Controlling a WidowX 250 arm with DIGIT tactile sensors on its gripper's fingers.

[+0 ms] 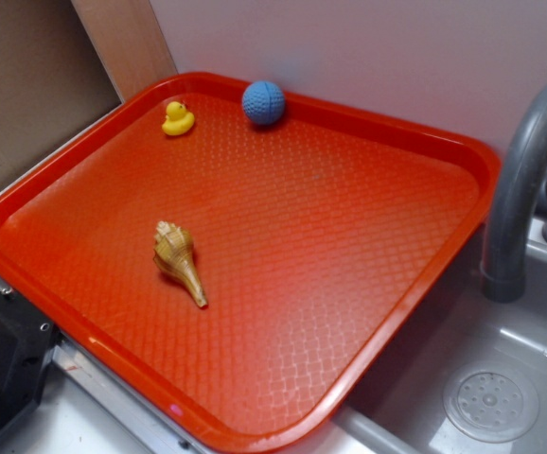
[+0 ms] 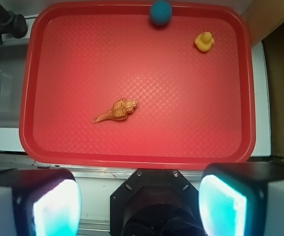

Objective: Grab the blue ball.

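The blue ball [image 1: 263, 102] is a small knit-textured sphere at the far rim of the red tray [image 1: 463, 151]. In the wrist view the ball [image 2: 160, 13] sits at the tray's top edge. My gripper [image 2: 139, 204] shows only in the wrist view, at the bottom, high above the tray's near edge. Its two pads stand wide apart with nothing between them. It is far from the ball. The gripper is not in the exterior view.
A yellow rubber duck [image 1: 178, 118] [image 2: 204, 42] sits beside the ball on the tray [image 2: 29, 98]. A tan seashell [image 1: 179, 260] [image 2: 116, 111] lies near the middle. A grey faucet [image 1: 520, 180] and sink drain [image 1: 490, 402] are beside the tray.
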